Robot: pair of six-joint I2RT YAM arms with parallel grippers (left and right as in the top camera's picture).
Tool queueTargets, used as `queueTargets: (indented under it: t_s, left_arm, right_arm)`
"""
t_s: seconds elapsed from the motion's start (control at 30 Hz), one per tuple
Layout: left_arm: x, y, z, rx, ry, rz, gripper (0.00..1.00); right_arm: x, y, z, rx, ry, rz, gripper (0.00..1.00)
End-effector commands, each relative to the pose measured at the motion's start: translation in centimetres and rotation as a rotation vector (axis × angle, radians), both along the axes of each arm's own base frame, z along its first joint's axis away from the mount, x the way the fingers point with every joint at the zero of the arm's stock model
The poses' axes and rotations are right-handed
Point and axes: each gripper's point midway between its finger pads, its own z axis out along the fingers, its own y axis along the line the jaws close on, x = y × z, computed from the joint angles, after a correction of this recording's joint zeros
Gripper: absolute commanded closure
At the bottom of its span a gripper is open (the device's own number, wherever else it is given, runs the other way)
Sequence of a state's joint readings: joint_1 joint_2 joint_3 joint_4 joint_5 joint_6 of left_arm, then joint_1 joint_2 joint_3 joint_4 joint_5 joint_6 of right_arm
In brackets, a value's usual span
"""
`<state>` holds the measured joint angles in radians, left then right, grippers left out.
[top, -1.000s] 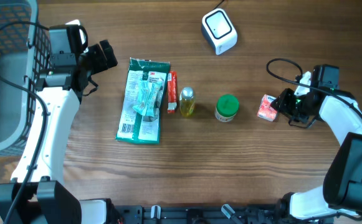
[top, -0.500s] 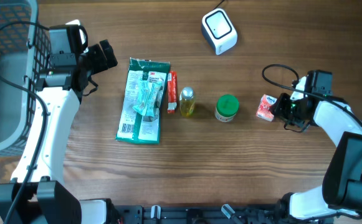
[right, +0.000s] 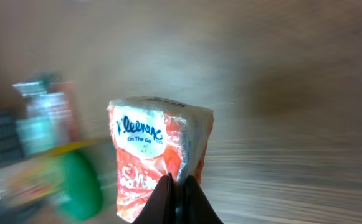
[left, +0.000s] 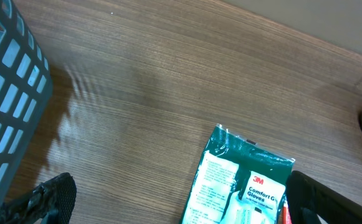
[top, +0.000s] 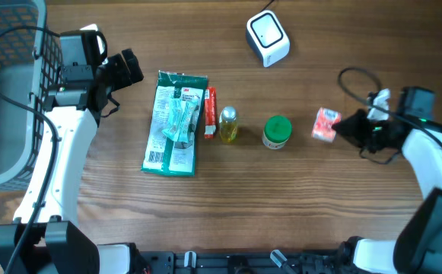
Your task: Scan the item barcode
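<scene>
A small orange-and-white Kleenex tissue pack (top: 325,125) hangs at the right of the table, and my right gripper (top: 348,126) is shut on its right edge. In the right wrist view the fingertips (right: 169,186) pinch the pack's (right: 148,155) crinkled side seam, with its printed face toward the camera. No barcode shows. The white scanner (top: 268,38) stands at the back of the table, well apart from the pack. My left gripper (top: 126,69) hovers open at the far left, beside the top of a green glove packet (left: 246,186), with nothing between its fingers (left: 43,199).
A row lies across the middle: the glove packet (top: 175,123), a thin red item (top: 211,113), a small yellow bottle (top: 228,125) and a green-lidded jar (top: 277,132). A grey plastic basket (top: 4,91) stands at the left edge.
My right gripper has closed on the tissue pack's edge. The right arm has risen a little, and the pack has shifted slightly toward the back. The left arm has not moved.
</scene>
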<state>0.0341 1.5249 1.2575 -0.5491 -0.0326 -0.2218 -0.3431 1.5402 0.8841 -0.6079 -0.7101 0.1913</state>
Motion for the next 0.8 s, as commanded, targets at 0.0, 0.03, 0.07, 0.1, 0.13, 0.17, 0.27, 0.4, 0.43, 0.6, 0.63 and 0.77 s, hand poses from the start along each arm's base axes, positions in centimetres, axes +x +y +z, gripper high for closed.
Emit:
queueTargets:
  t_s: [0.0,0.03,0.07,0.1,0.13,0.17,0.27,0.4,0.43,0.6,0.63,0.77]
  left_arm:
    - [0.1,0.3,0.3,0.013,-0.008,0.005,0.0]
    - [0.1,0.3,0.3,0.013,-0.008,0.005,0.0]
    - [0.1,0.3,0.3,0.013,-0.008,0.005,0.0]
    - [0.1,0.3,0.3,0.013,-0.008,0.005,0.0]
    - [0.1,0.3,0.3,0.013,-0.008,0.005,0.0]
    - [0.1,0.3,0.3,0.013,-0.008,0.005,0.0]
    - [0.1,0.3,0.3,0.013,-0.008,0.005,0.0]
    - [0.1,0.3,0.3,0.013,-0.008,0.005,0.0]
    - [0.1,0.3,0.3,0.013,-0.008,0.004,0.0]
    - [0.1,0.3,0.3,0.013,-0.008,0.005,0.0]
    - [0.1,0.3,0.3,0.013,-0.008,0.005,0.0]
    - [0.1,0.3,0.3,0.013,-0.008,0.005,0.0]
  right_arm:
    - [-0.5,4.1,8.7,0.401,-0.314,0.206,0.96]
    - [-1.1,4.6,9.5,0.457,-0.349,0.235,0.96]
    - [-1.4,5.0,10.0,0.489,-0.37,0.254,0.96]
    - [-1.8,5.4,10.4,0.519,-0.387,0.27,0.96]
    - [-2.1,5.9,10.8,0.55,-0.407,0.289,0.96]
    - [-2.6,6.6,11.3,0.594,-0.435,0.317,0.96]
    - [-3.7,8.3,13.1,0.706,-0.512,0.396,0.96]
    - [-4.6,11.0,13.1,0.732,-0.479,0.486,0.96]
    - [-4.9,11.6,13.1,0.738,-0.472,0.506,0.96]
    - [-6.5,14.8,13.1,0.769,-0.43,0.615,0.96]
    - [-6.7,15.2,13.1,0.774,-0.422,0.63,0.96]
    - [-7.4,16.1,13.1,0.787,-0.399,0.661,0.96]
